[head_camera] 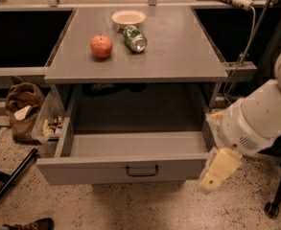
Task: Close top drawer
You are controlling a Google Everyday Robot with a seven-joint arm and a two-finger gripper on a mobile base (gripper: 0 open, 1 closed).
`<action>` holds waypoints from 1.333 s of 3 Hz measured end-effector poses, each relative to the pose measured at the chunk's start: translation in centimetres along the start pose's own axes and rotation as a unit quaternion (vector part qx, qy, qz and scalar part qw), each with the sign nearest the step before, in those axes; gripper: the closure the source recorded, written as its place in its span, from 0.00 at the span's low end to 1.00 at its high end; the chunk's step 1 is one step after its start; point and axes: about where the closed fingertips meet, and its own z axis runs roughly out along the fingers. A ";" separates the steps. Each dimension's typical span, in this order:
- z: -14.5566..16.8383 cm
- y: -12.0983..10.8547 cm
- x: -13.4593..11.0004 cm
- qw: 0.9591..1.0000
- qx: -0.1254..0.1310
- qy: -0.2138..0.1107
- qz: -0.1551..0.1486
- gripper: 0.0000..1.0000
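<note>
The top drawer [125, 171] of the grey cabinet is pulled far out and looks empty inside. Its flat grey front panel faces me, with a small dark bail handle [142, 170] at its centre. Its long side walls run back under the cabinet top [178, 56]. My white arm comes in from the right. My cream-coloured gripper [216, 172] hangs down just beside the right front corner of the drawer, level with the front panel. I cannot tell if it touches the panel. The other drawer fronts are out of view.
On the cabinet top lie a red apple [101, 46], a green can on its side [134, 38] and a pale bowl [128, 17]. A brown bag [21, 107] and a small bin [49, 124] sit at the left. A black stand leg [8, 183] crosses the floor. A chair castor [272, 208] is at the right.
</note>
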 end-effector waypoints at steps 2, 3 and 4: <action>4.1 3.4 0.0 0.999 -0.047 -0.027 0.002 0.00; 6.4 4.2 1.4 0.997 -0.067 -0.027 0.016 0.00; 9.4 5.1 3.4 0.995 -0.091 -0.033 0.038 0.00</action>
